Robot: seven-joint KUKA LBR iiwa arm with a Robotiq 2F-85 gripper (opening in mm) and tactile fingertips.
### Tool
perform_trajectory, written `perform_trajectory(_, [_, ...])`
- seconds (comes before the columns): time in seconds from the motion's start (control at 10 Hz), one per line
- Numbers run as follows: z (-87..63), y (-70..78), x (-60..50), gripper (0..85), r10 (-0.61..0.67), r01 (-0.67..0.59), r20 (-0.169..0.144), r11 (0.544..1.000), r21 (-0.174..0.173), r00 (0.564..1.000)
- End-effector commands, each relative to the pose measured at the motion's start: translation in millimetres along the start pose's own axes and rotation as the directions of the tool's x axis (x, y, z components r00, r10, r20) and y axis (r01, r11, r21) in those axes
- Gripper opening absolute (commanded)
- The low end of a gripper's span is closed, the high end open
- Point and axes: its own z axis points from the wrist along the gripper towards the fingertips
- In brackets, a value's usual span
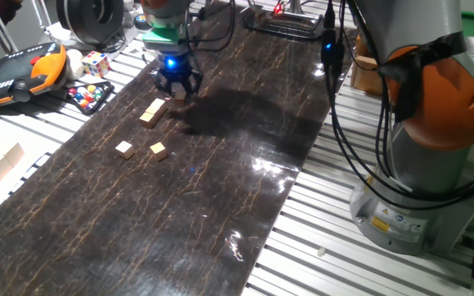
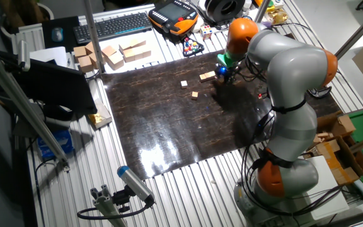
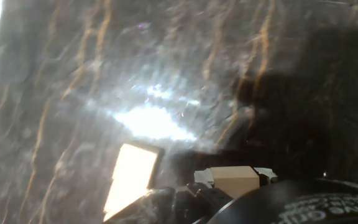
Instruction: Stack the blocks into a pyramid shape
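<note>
Near the desk's (image 1: 220, 148) far end, the gripper (image 1: 178, 85) grasps one tan cube (image 3: 234, 180). Lower it squarely beside the paired blocks (image 1: 152, 112); two loose cubes (image 1: 141, 150) wait nearer.

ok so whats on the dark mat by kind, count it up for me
single small light-tan wooden cubes: 2
longer tan wooden piece, maybe cubes set together: 1
tan wooden cube between the fingers of the gripper: 1
total: 4
</note>
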Motion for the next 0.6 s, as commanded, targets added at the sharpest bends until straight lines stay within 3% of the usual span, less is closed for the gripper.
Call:
perform_trajectory(0.0, [0.6,3.7,-0.4,0.7,-0.095,0.095,-0.001,0.995,-0.008,0.995])
perform_trajectory(0.3, [-7.5,16.7,-1.7,0.7,-0.206,0.206,0.012,0.978,-0.011,0.978])
perform_trajectory(0.5, [-10.0,21.6,2.7,0.7,-0.340,0.340,0.014,0.940,-0.012,0.940])
